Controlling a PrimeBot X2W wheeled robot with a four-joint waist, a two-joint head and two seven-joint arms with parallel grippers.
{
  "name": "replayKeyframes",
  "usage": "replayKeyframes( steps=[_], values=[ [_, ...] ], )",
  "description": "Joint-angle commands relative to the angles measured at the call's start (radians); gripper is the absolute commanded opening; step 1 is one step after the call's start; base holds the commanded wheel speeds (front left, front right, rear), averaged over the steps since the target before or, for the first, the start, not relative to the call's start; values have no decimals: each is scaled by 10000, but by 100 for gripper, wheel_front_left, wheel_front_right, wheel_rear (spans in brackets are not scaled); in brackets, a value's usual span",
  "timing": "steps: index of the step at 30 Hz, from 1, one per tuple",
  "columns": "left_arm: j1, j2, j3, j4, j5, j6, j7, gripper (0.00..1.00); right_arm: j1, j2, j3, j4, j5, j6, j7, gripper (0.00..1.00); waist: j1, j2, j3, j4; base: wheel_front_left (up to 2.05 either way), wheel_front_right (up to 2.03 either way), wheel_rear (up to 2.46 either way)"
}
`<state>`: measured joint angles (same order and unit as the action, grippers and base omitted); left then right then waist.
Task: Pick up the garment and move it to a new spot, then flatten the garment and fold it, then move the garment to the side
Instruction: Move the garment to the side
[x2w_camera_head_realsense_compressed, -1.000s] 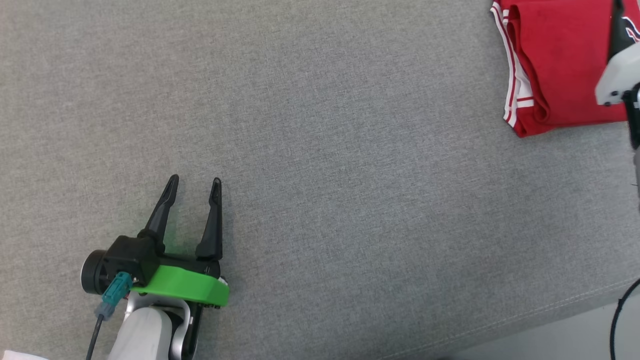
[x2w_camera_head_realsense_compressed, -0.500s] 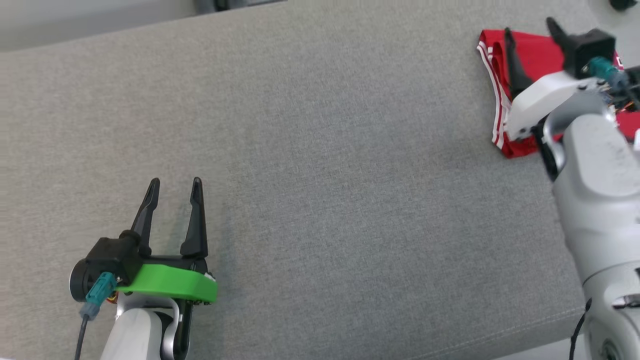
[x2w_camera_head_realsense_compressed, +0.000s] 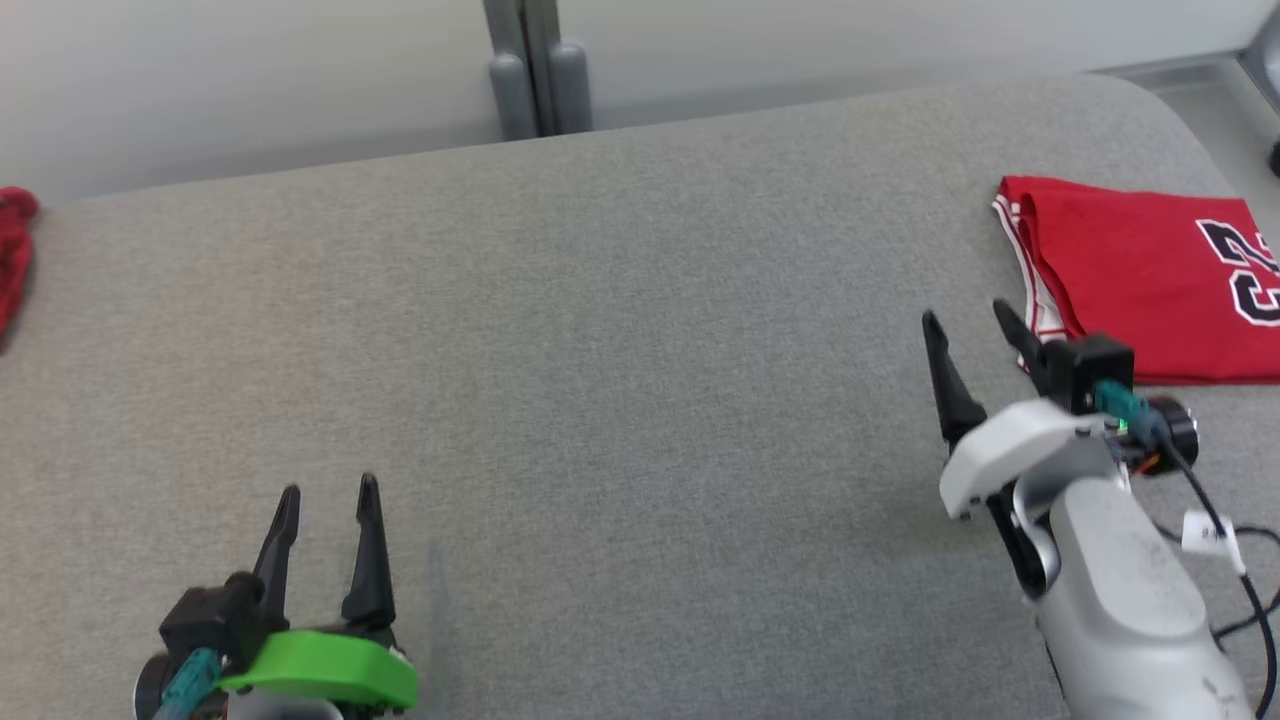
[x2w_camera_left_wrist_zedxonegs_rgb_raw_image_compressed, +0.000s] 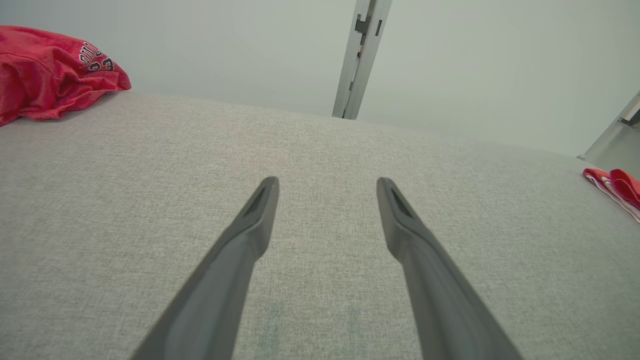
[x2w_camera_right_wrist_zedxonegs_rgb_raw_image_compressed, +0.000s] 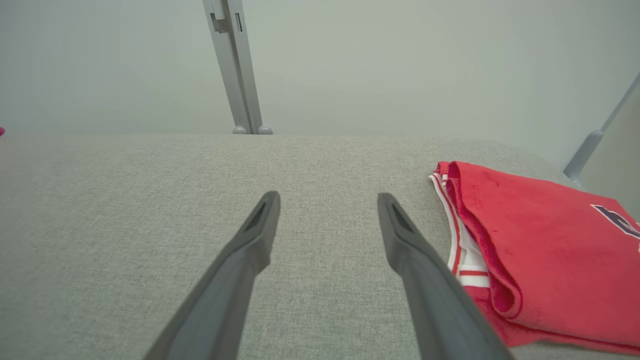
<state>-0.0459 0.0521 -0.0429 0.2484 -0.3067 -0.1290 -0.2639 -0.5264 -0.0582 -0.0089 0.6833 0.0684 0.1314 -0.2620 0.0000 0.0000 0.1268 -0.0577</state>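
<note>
A broad grey upholstered surface (x2w_camera_head_realsense_compressed: 620, 330), woven and slightly nubbly with rounded corners, lies before the robot. At its far right corner rests the folded jersey (x2w_camera_head_realsense_compressed: 1120, 270), a flat red rectangle of soft knit with white-striped trim stacked along its left edge and part of a dark printed number on top. Its neat shape and place at the side suggest the lifting, flattening, folding and moving aside are done, with little or nothing left for this piece. The right gripper (x2w_camera_head_realsense_compressed: 967, 312) hovers just beside the jersey's near left corner, its long dark tapered fingers spread and empty. The left gripper (x2w_camera_head_realsense_compressed: 329, 487), on a bright green mount, hangs well apart at the lower left, also spread and holding nothing. A crumpled red garment (x2w_camera_left_wrist_zedxonegs_rgb_raw_image_compressed: 45, 65) sits unfolded at the far left edge. A slim metal post (x2w_camera_head_realsense_compressed: 530, 70) stands behind.
</note>
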Motion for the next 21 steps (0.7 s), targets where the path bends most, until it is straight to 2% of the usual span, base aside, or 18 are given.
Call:
replayKeyframes(
  steps=[1,12,21],
  values=[
    [294,0,80,16,-48,-12,-2,100,471,-5,-15,-280,49,-16,-36,100,0,0,-569,537,0,0,0],
    [1465,-9,18,-186,-380,245,-2,100,3220,54,246,-2237,876,-16,-29,100,0,0,-1252,889,0,0,0],
    [1633,-8,-338,-358,-637,399,-2,100,4122,59,478,-2786,1429,-16,-29,100,0,0,-1390,839,0,0,0]
  ],
)
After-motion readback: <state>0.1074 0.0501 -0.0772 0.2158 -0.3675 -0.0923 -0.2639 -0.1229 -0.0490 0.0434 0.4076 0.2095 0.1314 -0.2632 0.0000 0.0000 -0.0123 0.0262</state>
